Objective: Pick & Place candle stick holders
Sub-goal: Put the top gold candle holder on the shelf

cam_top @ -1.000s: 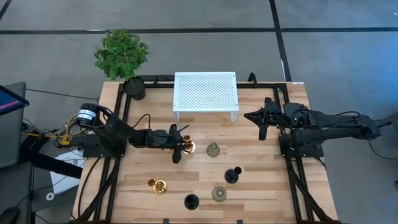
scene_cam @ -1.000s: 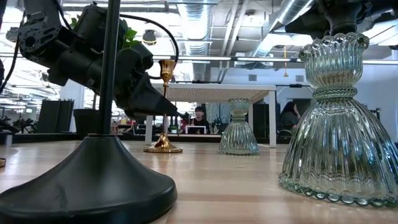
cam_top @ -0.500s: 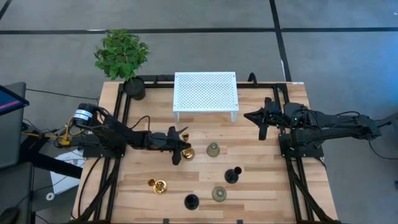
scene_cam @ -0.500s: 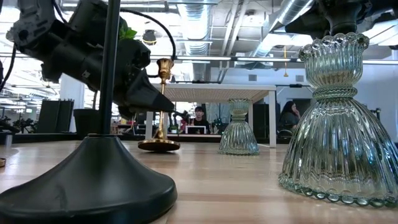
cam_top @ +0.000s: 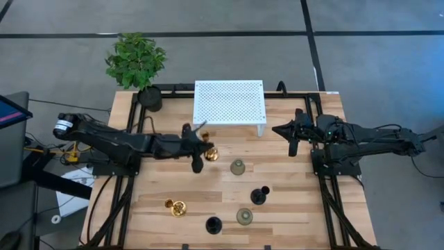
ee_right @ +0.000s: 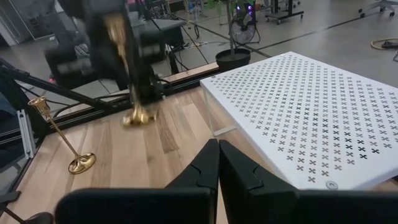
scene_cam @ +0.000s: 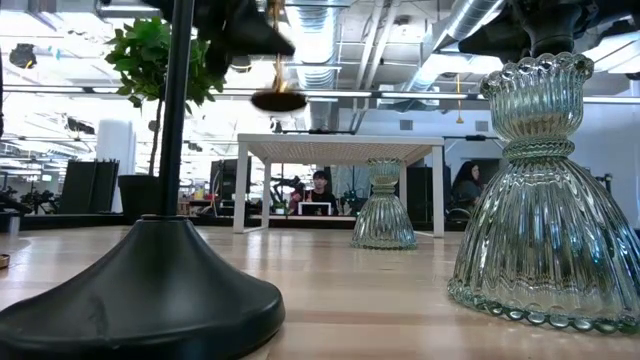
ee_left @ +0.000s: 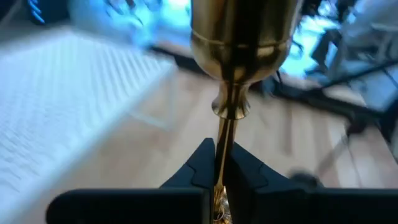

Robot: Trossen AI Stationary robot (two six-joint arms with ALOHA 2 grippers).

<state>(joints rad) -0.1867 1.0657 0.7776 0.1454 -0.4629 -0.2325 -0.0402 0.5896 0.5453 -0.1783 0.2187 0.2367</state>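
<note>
Left gripper, fingers clamped on the gold holder, is now lifting it clear toward the white rack; right gripper idling pinched empty.

Left arm stretched high across the table toward the white perforated stand; left gripper sits just off the stand's front-left corner, raised clear of the table, fingers clamped on the thin stem of a gold candle stick holder. Right arm folded off the stand's right side; right gripper near the front-right corner, jaws pressed together, holding nothing.
</note>
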